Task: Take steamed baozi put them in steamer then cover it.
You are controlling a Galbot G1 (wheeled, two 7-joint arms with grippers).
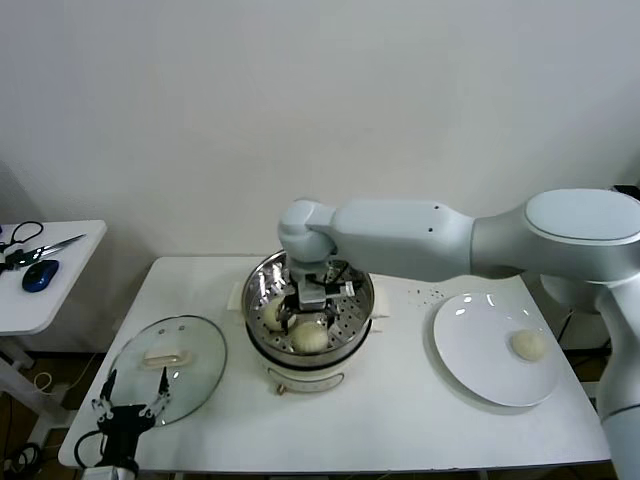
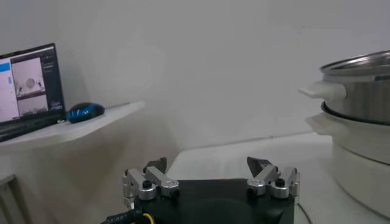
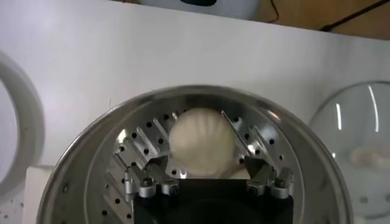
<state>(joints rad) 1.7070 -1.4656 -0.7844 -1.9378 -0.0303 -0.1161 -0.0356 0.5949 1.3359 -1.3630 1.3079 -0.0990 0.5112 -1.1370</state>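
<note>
Bright, even room light; glare on the steamer (image 1: pixel 310 300) rim, soft shadows on the worktop (image 1: pixel 400 400).

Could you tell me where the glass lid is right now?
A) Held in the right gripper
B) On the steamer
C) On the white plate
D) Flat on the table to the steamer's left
D: the lid lies on the table, left of the steamer, which is uncovered.

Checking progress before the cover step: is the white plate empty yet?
No. In the head view one baozi still sits on the white plate, apart from the steamer.
</note>
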